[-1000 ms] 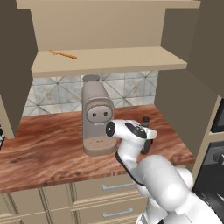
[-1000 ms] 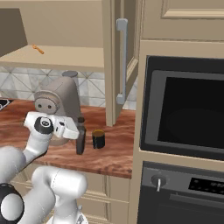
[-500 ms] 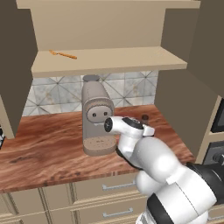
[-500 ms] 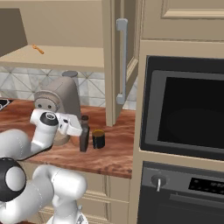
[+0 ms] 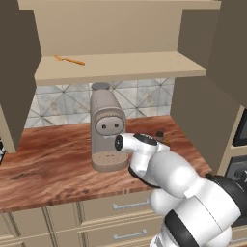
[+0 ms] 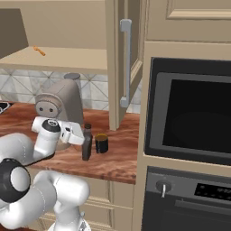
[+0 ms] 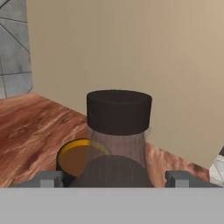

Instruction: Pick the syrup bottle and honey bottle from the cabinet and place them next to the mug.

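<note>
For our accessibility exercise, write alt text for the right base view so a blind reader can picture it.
A white robot arm holds a tall dark syrup bottle upright on a reddish-brown counter, right beside a small black mug. A grey coffee machine stands behind the arm, below an open wall cabinet, with a black oven on the right.

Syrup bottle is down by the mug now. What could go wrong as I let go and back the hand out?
1. The syrup bottle is tall and narrow, and the gripper sits around its upper body; pulling away crookedly might tip it.
2. The mug stands right beside the bottle, so a falling bottle would likely hit it.
3. The coffee machine is just behind the arm; a wide retreat may brush it.
</note>
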{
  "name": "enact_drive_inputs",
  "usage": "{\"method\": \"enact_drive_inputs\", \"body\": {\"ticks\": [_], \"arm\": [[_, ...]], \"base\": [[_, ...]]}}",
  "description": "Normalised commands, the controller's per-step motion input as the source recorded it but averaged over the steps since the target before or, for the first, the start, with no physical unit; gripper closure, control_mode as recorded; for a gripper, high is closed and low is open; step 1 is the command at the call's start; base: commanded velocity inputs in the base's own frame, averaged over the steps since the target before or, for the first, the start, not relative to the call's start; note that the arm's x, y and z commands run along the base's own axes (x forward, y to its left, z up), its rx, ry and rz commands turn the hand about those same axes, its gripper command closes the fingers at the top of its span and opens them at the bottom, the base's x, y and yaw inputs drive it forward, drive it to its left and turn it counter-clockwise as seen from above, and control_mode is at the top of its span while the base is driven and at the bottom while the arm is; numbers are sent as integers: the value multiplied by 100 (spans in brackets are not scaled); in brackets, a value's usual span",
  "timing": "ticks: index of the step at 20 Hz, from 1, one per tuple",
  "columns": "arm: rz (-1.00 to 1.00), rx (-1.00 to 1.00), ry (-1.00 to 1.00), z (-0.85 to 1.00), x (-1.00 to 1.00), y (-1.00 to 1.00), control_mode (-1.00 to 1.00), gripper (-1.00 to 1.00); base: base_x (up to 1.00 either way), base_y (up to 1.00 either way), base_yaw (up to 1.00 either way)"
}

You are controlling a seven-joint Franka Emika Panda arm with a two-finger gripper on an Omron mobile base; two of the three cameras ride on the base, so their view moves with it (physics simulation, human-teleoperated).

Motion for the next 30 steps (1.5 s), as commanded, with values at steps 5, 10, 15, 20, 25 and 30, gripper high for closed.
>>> {"method": "enact_drive_inputs", "body": {"ticks": [5,10,15,20,25,30], "arm": [[0,0,0,-28,0,-9,-100,100],[0,0,0,-35,0,-7,-100,100],[0,0,0,-9,-25,-2,-100,100],[0,0,0,-5,-47,-1,-100,100],[-1,0,-2,-10,-6,-13,-100,100],[-2,0,-5,-3,0,-12,-100,100]], "base": [[0,0,0],[0,0,0],[0,0,0],[0,0,0],[0,0,0],[0,0,0]]}}
